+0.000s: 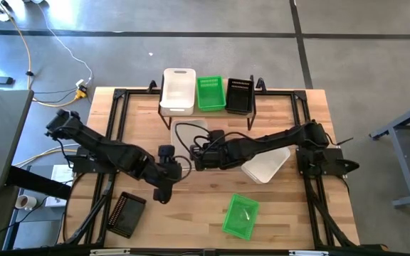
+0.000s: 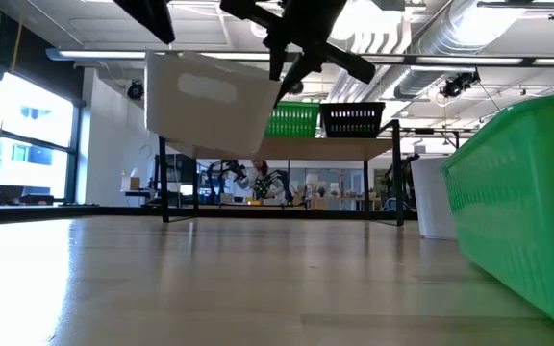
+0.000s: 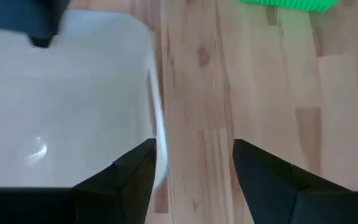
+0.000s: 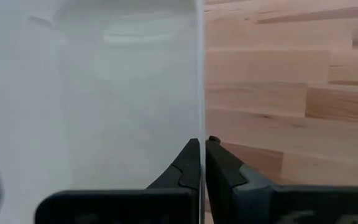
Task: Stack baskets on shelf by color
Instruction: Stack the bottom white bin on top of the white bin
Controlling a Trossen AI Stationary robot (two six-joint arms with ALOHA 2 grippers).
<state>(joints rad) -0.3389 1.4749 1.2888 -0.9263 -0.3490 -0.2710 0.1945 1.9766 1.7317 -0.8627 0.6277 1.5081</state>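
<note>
Low view: we see right claw (image 4: 202, 163) pinching white basket (image 2: 210, 104) wall, lifted off counter (image 1: 191, 206). Thin edge grip risks slip, swing into shelf (image 1: 208, 112). Left claw (image 3: 194, 177) spread beside it.

The high view looks straight down on the whole table (image 1: 276, 206); the low view sits at tabletop height, facing level toward the shelf (image 2: 287, 149). Both wrist views hang close above the wood, each sharing one white basket (image 3: 61, 106).
</note>
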